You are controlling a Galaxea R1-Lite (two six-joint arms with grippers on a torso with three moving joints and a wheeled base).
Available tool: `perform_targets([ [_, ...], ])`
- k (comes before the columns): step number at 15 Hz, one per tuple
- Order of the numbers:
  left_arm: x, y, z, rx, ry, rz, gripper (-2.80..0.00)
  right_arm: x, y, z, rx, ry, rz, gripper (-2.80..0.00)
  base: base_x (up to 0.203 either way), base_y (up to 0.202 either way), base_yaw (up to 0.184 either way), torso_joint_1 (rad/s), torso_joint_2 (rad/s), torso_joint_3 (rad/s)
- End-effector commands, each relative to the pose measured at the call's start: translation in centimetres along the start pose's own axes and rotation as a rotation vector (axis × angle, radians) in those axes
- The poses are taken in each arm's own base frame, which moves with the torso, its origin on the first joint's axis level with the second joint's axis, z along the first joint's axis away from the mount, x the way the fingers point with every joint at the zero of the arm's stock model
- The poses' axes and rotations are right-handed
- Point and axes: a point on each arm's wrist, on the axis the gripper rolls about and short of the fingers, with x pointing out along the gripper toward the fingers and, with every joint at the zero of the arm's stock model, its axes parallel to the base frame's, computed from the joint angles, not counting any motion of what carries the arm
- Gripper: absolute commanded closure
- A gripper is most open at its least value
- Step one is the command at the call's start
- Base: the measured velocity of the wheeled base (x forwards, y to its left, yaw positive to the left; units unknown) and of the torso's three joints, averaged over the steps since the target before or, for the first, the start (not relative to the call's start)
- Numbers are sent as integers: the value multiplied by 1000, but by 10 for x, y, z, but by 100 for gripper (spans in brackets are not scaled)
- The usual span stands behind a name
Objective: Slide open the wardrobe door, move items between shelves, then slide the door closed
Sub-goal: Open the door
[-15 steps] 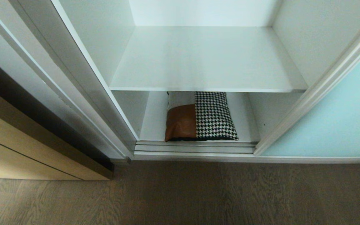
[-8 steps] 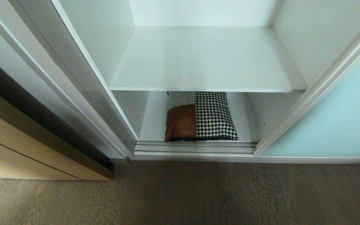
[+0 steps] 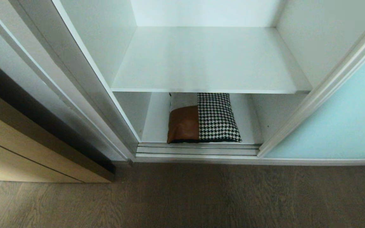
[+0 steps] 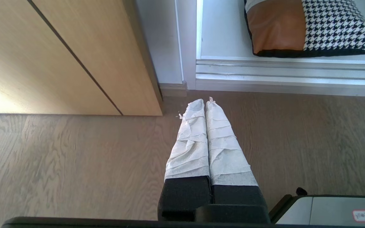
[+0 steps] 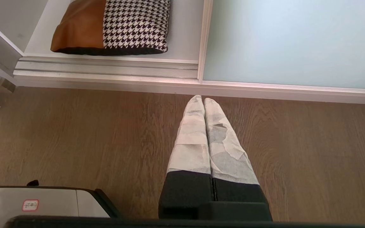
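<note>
Fingers (image 4: 198, 110) paper-wrapped, pressed together; flat leather-and-houndstooth cushion (image 3: 201, 118) on smooth shelf (image 3: 252, 126).

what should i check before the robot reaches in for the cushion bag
1. Sliding wardrobe door out of the way: ok, it stands to the right and the opening is uncovered.
2. Cushion bag reachable: ok, it lies flat on the lower shelf, near the front edge behind the floor track.
3. Upper shelf free to receive it: ok, nothing shows on it.
4. Left gripper ready to grasp: not ok, it is shut, pointing at the wooden floor short of the track.
5. Right gripper ready: not ok, also shut and empty, over the floor.
6. Back of the lower shelf: cannot tell, the upper shelf hides it.
</note>
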Motion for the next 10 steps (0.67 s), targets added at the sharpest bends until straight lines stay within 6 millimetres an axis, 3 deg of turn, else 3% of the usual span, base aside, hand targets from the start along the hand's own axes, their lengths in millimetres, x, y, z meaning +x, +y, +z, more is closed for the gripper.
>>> perform_targets([
  [1,0,0,0,0,5,0,0,0,0,0,0,-1,0,0,0,0,0,0,0,0],
  [10,0,0,0,0,3,0,0,0,0,0,0,0,0,0,0,0,0,0,0,0],
])
